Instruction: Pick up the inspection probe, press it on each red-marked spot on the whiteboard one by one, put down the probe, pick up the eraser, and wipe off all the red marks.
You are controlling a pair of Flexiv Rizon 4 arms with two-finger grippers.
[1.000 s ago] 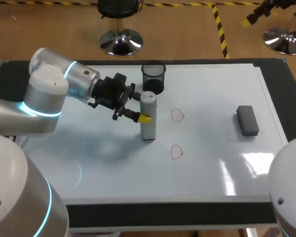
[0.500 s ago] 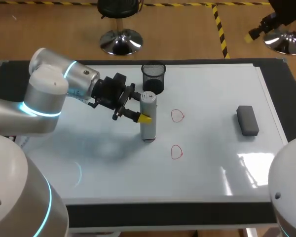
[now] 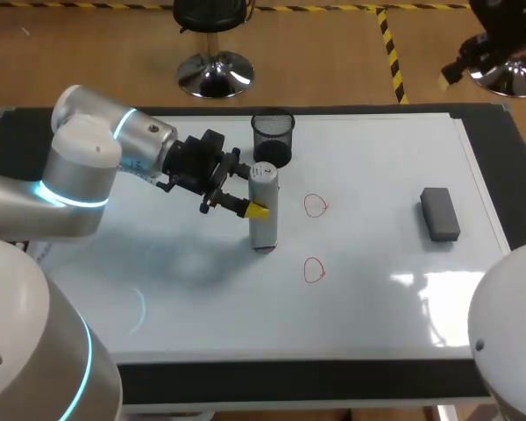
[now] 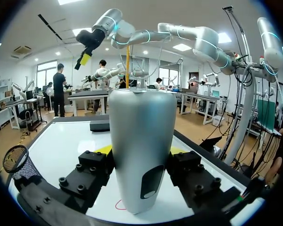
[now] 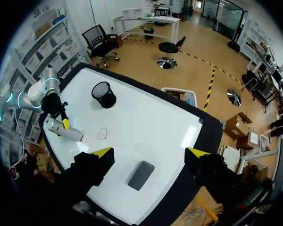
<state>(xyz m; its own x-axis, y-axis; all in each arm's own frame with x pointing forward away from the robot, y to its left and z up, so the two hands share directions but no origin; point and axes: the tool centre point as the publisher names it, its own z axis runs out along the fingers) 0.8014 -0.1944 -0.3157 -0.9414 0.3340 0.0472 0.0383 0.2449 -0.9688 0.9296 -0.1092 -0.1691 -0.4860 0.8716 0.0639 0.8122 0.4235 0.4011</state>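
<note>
The inspection probe point(image 3: 264, 230), a grey cylinder, stands upright on the whiteboard point(image 3: 377, 298), left of both red marks. My left gripper point(image 3: 259, 209) is shut on its upper half from two sides; in the left wrist view the probe point(image 4: 141, 155) fills the gap between the fingers of that gripper point(image 4: 140, 150). Two red circles, one farther point(image 3: 316, 206) and one nearer point(image 3: 314, 270), lie to the probe's right. The dark grey eraser point(image 3: 439, 213) lies flat near the board's right edge. My right gripper point(image 5: 150, 151) hangs open high above the table, over the eraser point(image 5: 141, 175).
A black mesh cup point(image 3: 273, 138) stands at the board's far edge, just behind the probe and left gripper. A black table border point(image 3: 289, 381) surrounds the board.
</note>
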